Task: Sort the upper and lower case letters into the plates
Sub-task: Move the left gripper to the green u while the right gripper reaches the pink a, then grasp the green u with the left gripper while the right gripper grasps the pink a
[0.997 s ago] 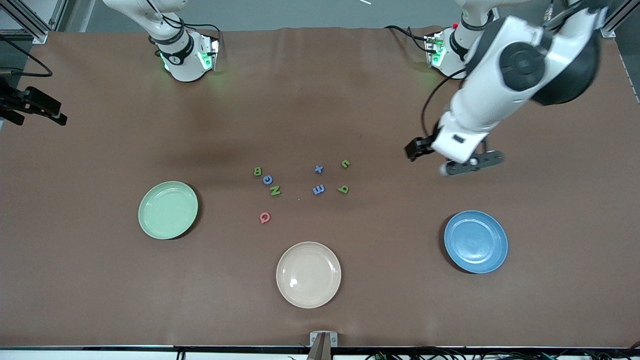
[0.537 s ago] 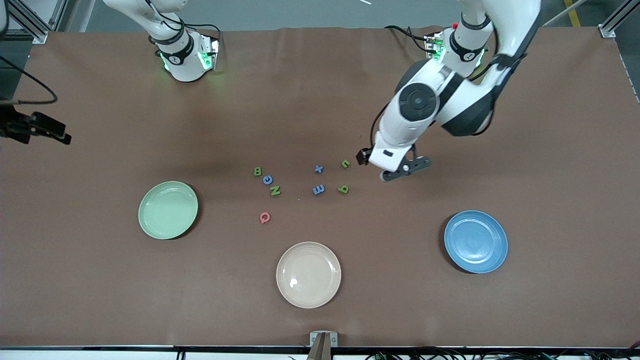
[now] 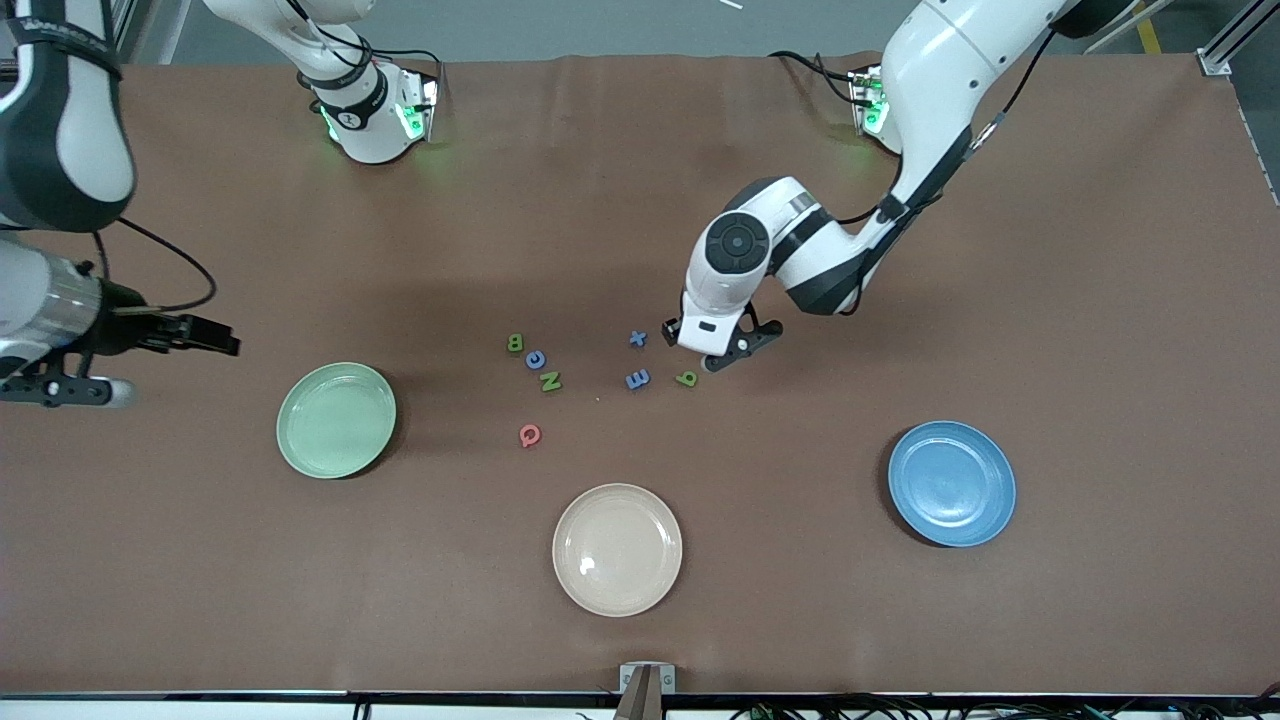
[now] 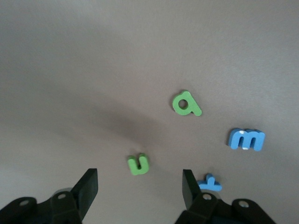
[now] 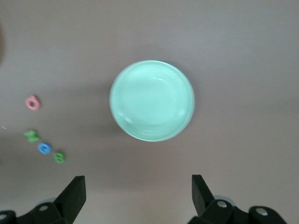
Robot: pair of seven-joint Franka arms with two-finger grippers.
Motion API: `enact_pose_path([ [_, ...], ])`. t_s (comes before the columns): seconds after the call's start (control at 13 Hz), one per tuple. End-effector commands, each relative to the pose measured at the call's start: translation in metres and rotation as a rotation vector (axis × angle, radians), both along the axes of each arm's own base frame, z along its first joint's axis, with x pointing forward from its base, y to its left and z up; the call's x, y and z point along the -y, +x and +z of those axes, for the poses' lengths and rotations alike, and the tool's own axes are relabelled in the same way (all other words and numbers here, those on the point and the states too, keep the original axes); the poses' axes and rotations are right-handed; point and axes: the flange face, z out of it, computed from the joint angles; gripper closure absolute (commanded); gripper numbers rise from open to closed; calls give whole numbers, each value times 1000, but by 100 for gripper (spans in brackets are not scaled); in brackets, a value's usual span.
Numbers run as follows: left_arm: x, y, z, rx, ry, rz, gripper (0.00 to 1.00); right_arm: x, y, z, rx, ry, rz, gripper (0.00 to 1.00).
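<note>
The letters lie mid-table: green B (image 3: 515, 343), blue G (image 3: 536, 359), green N (image 3: 550, 381), pinkish Q (image 3: 530, 434), blue t (image 3: 638, 338), blue m (image 3: 637, 379) and green a (image 3: 686, 378). My left gripper (image 3: 725, 352) hangs low over them, open. A green u (image 4: 138, 164) lies on the table just ahead of the gap of the left gripper (image 4: 138, 183); the hand hides it in the front view. The mint green plate (image 3: 336, 420) and the blue plate (image 3: 951, 483) hold nothing. My right gripper (image 3: 70, 390) is open over the table beside the mint plate (image 5: 152, 100).
A cream-beige plate (image 3: 617, 549) sits nearer the front camera than the letters, between the two coloured plates. Brown table cover (image 3: 900, 620) runs under everything. The left arm's wrist (image 3: 740, 245) hangs above the table just past the letters.
My left arm swung from near the blue plate toward the letters and dropped over the green u. My right arm came in from the table's end toward the mint plate.
</note>
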Motion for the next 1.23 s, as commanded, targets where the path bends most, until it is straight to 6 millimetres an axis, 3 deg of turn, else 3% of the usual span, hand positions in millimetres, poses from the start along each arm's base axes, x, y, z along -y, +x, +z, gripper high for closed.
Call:
enact_pose_path([
  [0.0,7,-3,-21,33,18,74,25,-85,-2,-17,24,-19,-140,0],
  [0.23,7,-27,-45,48,32,126,27,-179,1,-64,34,-40,-273,0],
  [0.46,2,-29,-48,43,40,179,29,-238,5,-124,64,-42,-357,0],
  [0.69,-2,-36,-55,39,28,195,31,-269,9,-188,88,-40,-393,5],
  [0.92,-4,-38,-58,32,33,196,43,-294,9,-239,117,-29,-417,17],
  [1.07,-4,-38,-58,33,32,196,61,-308,11,-257,121,-26,-453,19],
  [1.15,-3,-37,-56,37,30,195,79,-315,9,-267,122,-26,-458,20],
])
